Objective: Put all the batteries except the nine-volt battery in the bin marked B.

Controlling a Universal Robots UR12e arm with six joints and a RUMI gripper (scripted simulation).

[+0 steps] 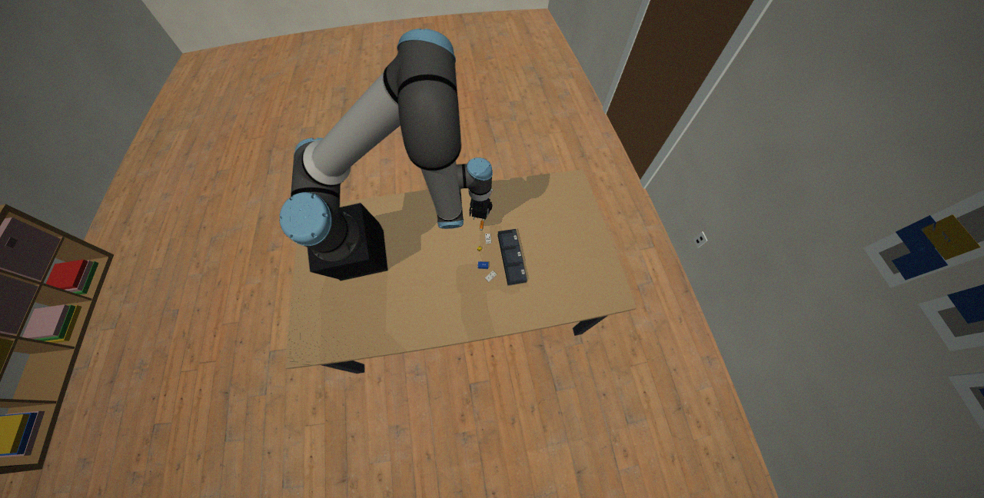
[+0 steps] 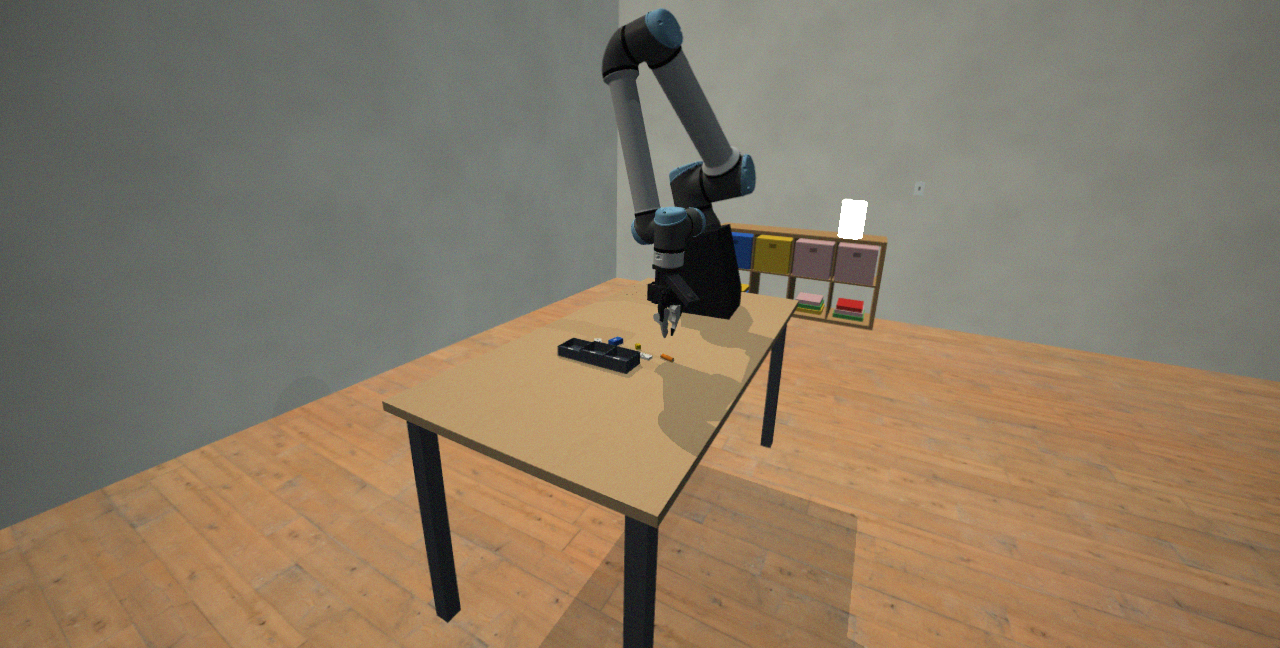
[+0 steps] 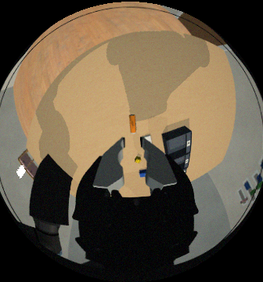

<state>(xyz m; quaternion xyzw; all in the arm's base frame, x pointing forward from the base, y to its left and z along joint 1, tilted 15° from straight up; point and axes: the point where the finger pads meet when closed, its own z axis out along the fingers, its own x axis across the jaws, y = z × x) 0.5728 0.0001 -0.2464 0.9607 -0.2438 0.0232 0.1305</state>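
Seen from above the gripper (image 3: 133,146), jaws slightly apart and empty: an orange battery (image 3: 133,123) lies on the tan desk (image 3: 88,102) just beyond the fingertips, dark bins (image 3: 178,146) nearby.

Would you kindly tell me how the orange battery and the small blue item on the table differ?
The orange battery is a long cylinder; the blue item is short and blocky. In the wrist view, the battery lies beyond the gripper fingertips, while the blue item shows farther back between the fingers. Both rest on the table, outside the bins.
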